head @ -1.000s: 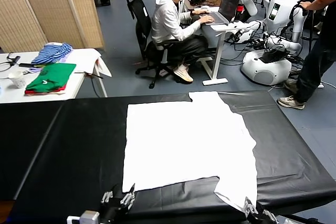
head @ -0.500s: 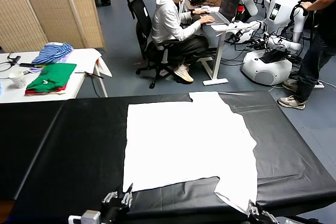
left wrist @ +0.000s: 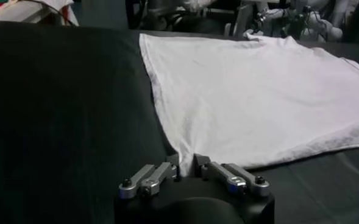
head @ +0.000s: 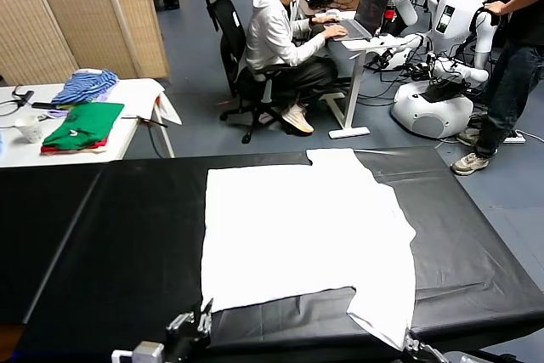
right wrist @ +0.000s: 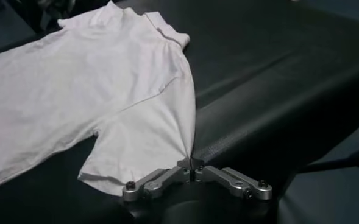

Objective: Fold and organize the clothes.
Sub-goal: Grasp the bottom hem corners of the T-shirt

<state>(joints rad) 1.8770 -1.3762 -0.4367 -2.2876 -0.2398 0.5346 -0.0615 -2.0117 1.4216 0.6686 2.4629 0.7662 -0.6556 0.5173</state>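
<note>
Seen from the left wrist: left pincer (left wrist: 187, 167) low at the near edge, fingers (left wrist: 170, 168) closing on the corner of the white T-shirt (left wrist: 252, 91). Shirt spread flat over the black worktop (left wrist: 57, 103), plain face up, straight side edge running away from the pincer. Blurred clutter beyond the worktop's far edge, too indistinct to name

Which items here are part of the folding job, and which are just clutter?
Job: plain white short-sleeved T-shirt; left gripper, still closing on its near edge, and right gripper, pinching its near edge.
Lying about: green and red folded garments; blue striped cloth; white cup.
</note>
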